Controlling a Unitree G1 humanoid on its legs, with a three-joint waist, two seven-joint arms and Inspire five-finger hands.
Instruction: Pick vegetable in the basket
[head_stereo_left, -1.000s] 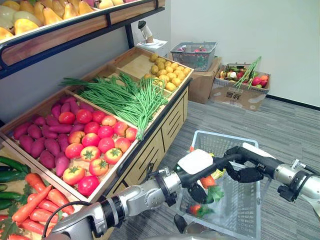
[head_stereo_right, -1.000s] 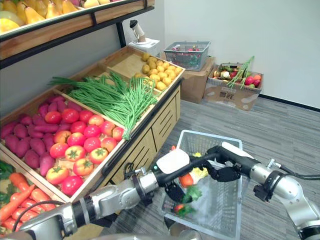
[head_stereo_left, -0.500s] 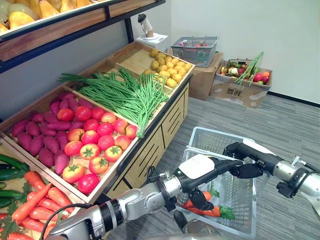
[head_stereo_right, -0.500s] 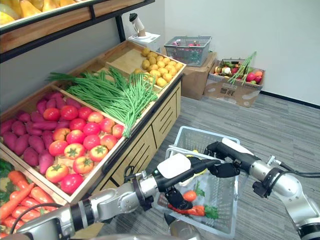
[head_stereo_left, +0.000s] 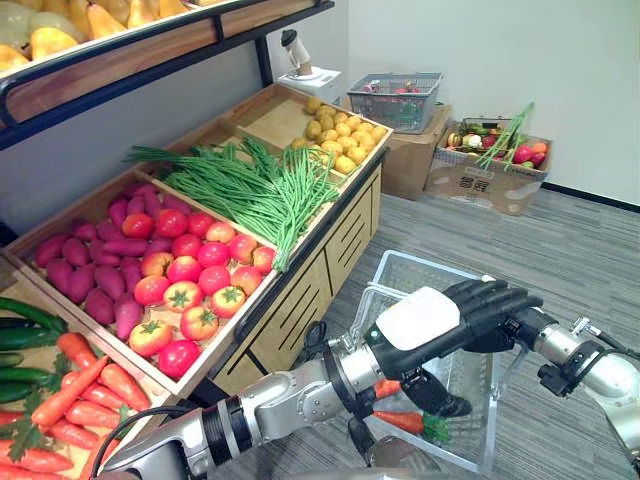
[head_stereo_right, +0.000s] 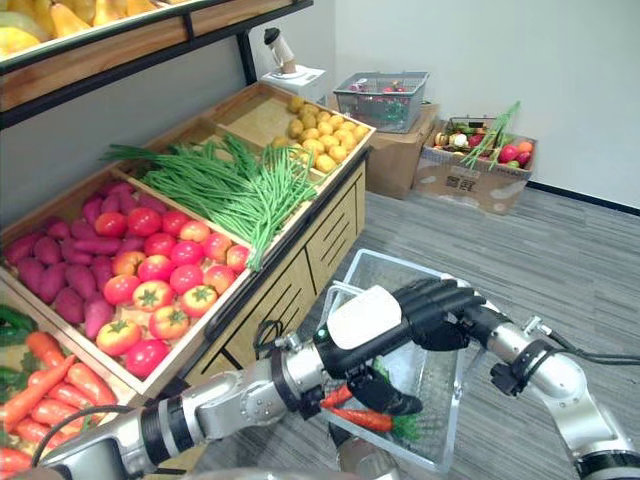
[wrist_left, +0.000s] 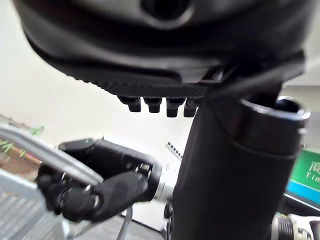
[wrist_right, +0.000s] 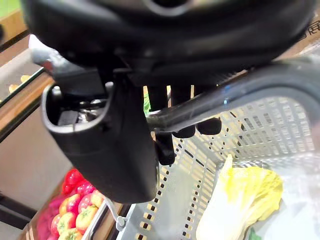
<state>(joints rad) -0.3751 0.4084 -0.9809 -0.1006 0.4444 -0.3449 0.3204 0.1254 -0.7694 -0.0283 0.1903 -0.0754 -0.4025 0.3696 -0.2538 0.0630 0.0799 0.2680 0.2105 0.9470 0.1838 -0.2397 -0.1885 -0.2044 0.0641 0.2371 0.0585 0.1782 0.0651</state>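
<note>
carrot (head_stereo_left: 400, 421) now down in basket (head_stereo_left: 430, 264) — orange, green-topped

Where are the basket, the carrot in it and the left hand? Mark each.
basket (head_stereo_left: 475, 390): left eye view, bare mesh.
carrot (head_stereo_left: 400, 420): left eye view, orange body.
left hand (head_stereo_left: 430, 320): left eye view, white back.

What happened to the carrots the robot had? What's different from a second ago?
The carrots that were up by the left robot hand have dropped and now lie at the bottom of the basket. That hand has lifted a little above them, fingers straight. The right robot hand kept its grip on the basket's handle, and the tomatoes on the stall stayed put.
</note>
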